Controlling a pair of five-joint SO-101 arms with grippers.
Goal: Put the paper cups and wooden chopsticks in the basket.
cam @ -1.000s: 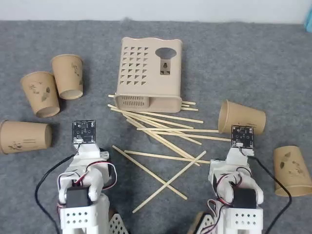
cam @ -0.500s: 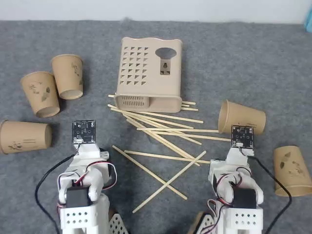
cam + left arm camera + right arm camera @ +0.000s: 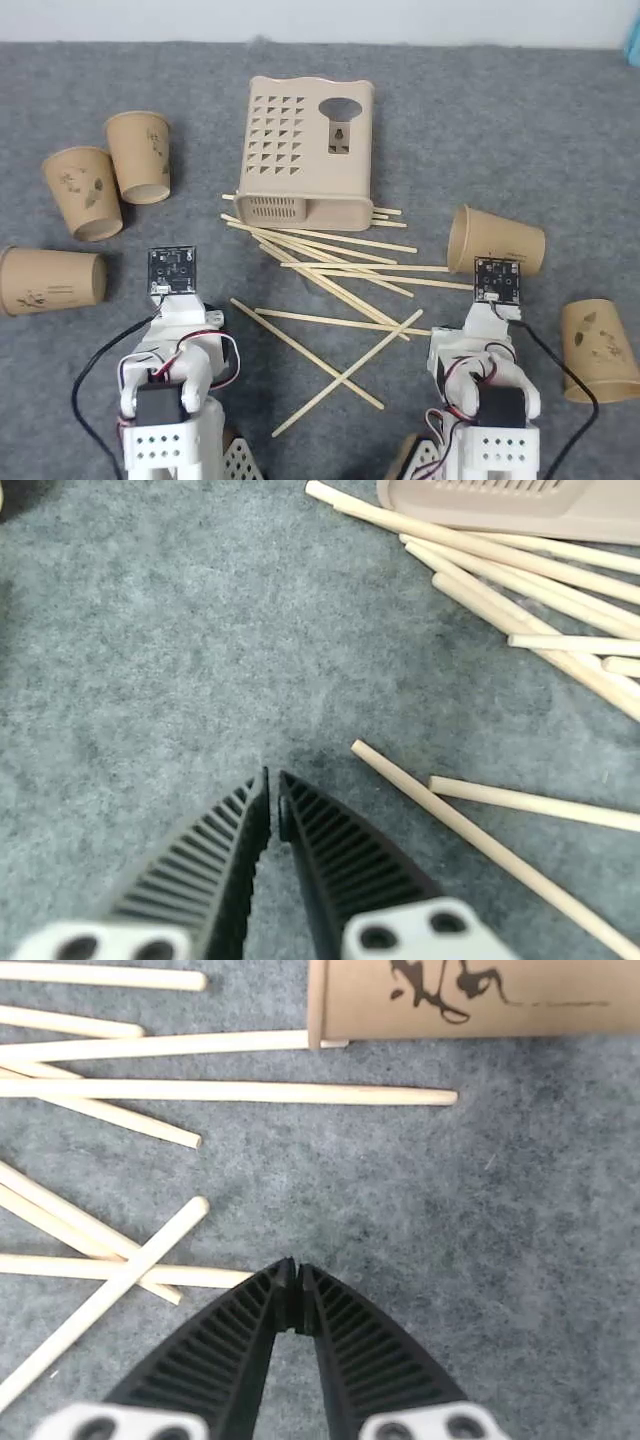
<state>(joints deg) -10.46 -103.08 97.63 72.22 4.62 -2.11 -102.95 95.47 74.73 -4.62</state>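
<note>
The mat [image 3: 450, 130] carries everything, and nothing looks packed yet, so I judge the task to be at its very start; no pick is in hand. The basket [image 3: 305, 140] lies on its side toward the mat's far edge, near the middle, perforated wall up; I cannot tell which end is open, and it may need standing up or careful feeding before anything stays in it. Five cups lie tipped over: three toward the left edge [image 3: 82, 193], [image 3: 138, 157], [image 3: 50, 281] and two toward the right edge [image 3: 495, 240], [image 3: 598, 350]. The chopsticks [image 3: 330, 255] are scattered and crossed between the basket and the near edge, some touching the basket's near end, one touching the rim of a right-side cup.

The left gripper [image 3: 272, 792] hovers low over bare mat by the near edge, fingers almost together and holding nothing; a chopstick end lies just beside its tips. The right gripper [image 3: 297, 1285] also sits near the near edge, fingers pressed together and empty; a cup lies just ahead of it.

The next move calls for spreading the fingers wide first; the nearby cup suits the right gripper, gripped on its wall or rim; a loose outer chopstick suits the left, since the crossed ones would drag their neighbours.

Against the earlier frames nothing differs; arms, cups and chopsticks sit exactly as they did.
</note>
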